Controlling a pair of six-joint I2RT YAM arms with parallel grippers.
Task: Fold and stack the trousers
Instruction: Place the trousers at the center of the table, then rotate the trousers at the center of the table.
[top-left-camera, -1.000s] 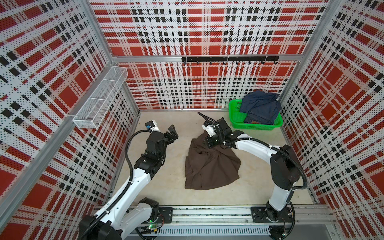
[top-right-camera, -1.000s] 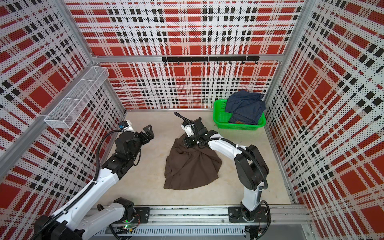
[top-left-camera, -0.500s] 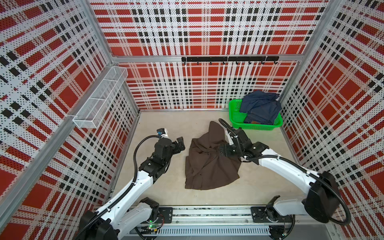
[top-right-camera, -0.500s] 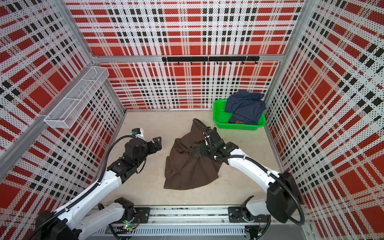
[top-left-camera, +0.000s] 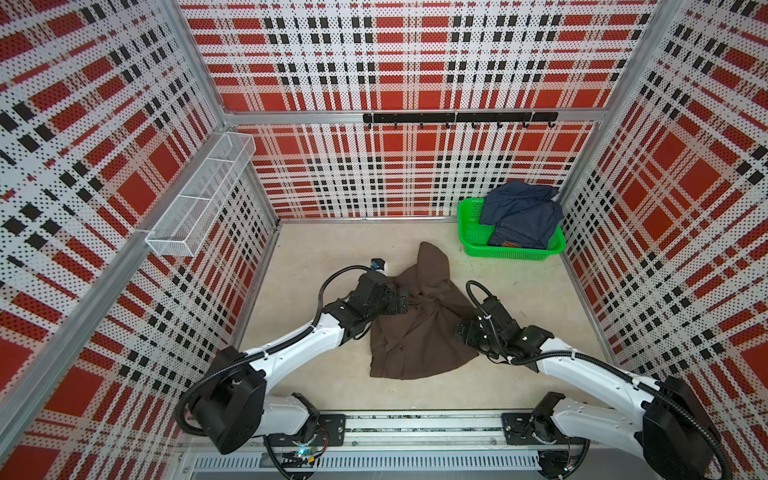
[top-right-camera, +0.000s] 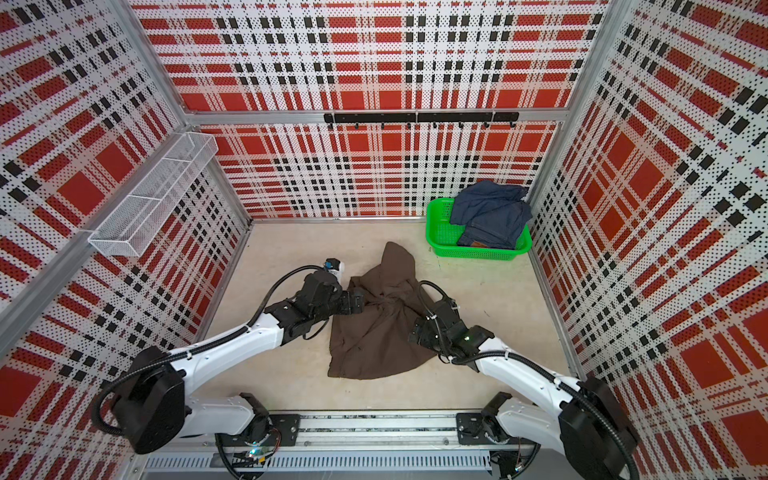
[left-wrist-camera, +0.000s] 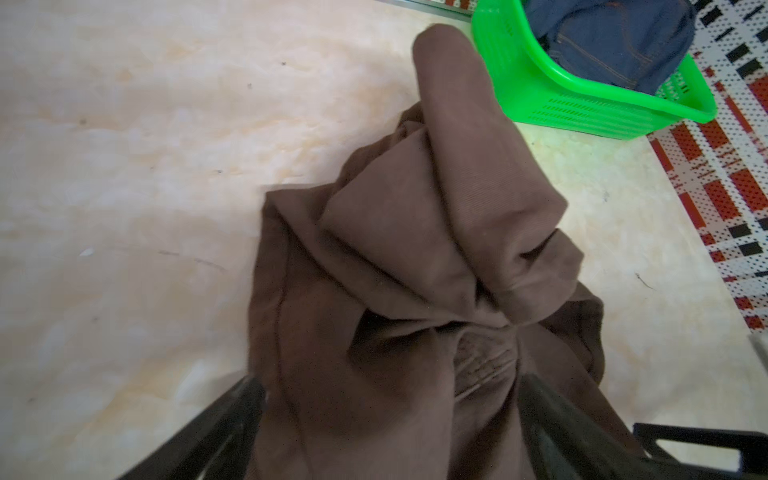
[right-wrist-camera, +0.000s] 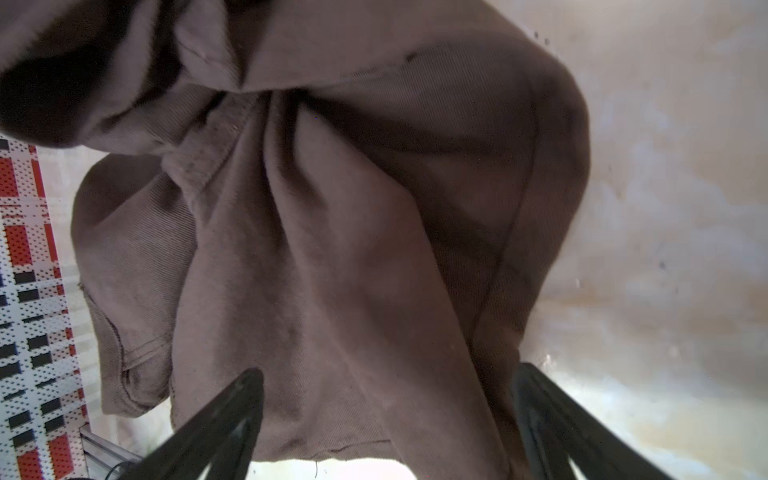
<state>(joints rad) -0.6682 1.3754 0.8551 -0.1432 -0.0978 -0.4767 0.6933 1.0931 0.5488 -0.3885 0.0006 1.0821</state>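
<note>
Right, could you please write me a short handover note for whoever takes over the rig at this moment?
Left gripper: open, over the brown trousers, at their left edge.
Right gripper: open, at their right edge.
Trousers: crumpled heap mid-table, unheld.
Blue jeans: in the green basket, far right corner.
Done: no fold visible.
Left: flatten, fold, stack.

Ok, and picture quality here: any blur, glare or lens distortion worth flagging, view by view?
In both top views: sharp and evenly lit, walls splaying outward from the wide lens, the trousers crisp. Left wrist view: cloth in focus, green basket oversaturated. Right wrist view: cloth very close, soft and washed out, table pale with glare below the hem, right gripper's fingers blurred.
</note>
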